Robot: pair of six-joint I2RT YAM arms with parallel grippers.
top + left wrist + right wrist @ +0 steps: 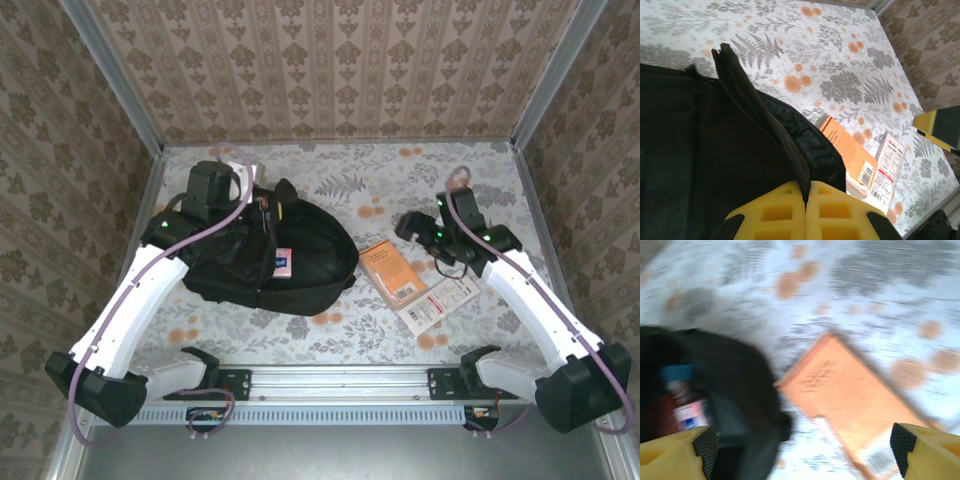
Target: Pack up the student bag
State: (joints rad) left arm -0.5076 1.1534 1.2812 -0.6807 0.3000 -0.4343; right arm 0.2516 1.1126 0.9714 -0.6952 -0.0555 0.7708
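The student bag (300, 262), a big black soft backpack, lies left of the table's middle. Its opening edge with the zipper (760, 120) is lifted. My left gripper (806, 194) is shut on that zipper edge, the fabric pinched between the yellow fingers; from above it sits at the bag's top (265, 212). My right gripper (412, 228) hangs open to the right of the bag, above an orange packet (392, 272). In the blurred right wrist view its fingers (675, 452) stand wide apart with nothing between them, over the orange packet (855, 395) and beside the bag (725, 385).
A white packet with red print (440, 303) lies partly under the orange one, toward the front right. Something blue, red and white (283, 262) shows inside the bag. Patterned walls close in the floral table (360, 185) at the back and both sides.
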